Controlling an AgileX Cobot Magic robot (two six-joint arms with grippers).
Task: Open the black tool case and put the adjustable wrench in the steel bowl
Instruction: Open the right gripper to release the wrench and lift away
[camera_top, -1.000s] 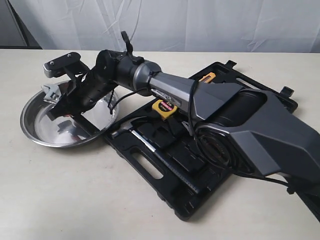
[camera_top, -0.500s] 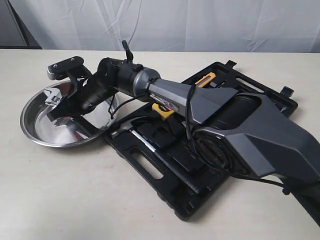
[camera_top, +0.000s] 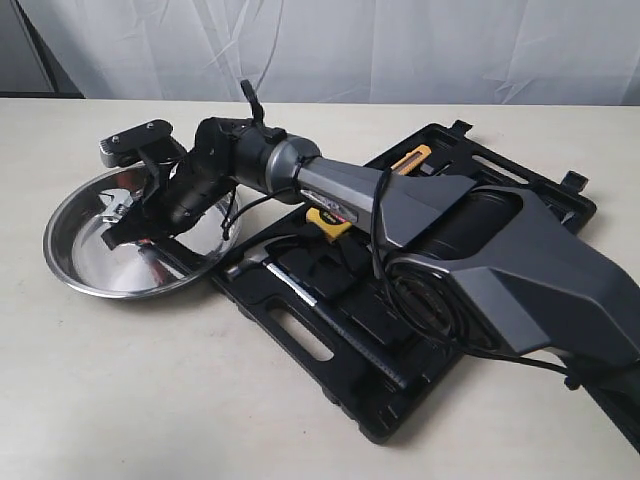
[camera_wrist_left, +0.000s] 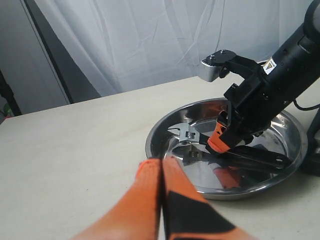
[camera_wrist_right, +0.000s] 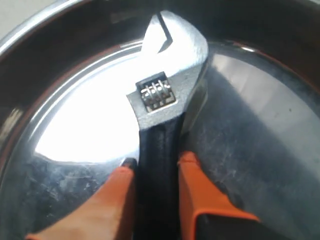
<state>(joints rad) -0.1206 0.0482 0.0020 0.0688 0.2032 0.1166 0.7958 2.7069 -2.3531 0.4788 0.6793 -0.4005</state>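
Observation:
The black tool case (camera_top: 345, 362) lies open on the table, under my right arm. The steel bowl (camera_top: 62, 268) (camera_wrist_left: 159, 156) (camera_wrist_right: 25, 31) sits to its left. My right gripper (camera_top: 128, 226) (camera_wrist_left: 219, 143) (camera_wrist_right: 156, 162) reaches down into the bowl, shut on the black handle of the adjustable wrench (camera_top: 116, 208) (camera_wrist_left: 187, 134) (camera_wrist_right: 167, 75). The silver head lies low over the bowl's floor, just above its own reflection. My left gripper (camera_wrist_left: 161, 161) hovers shut and empty well away from the bowl; the exterior view does not show it.
A claw hammer (camera_top: 290, 280) lies in the case's near half. A yellow tape measure (camera_top: 325, 222) and an orange-handled tool (camera_top: 412, 158) sit further back. A white curtain (camera_top: 400, 50) hangs behind the table.
My right gripper has lowered the wrench from rim height down into the bowl. The wrench head now sits deeper, near the bowl's floor.

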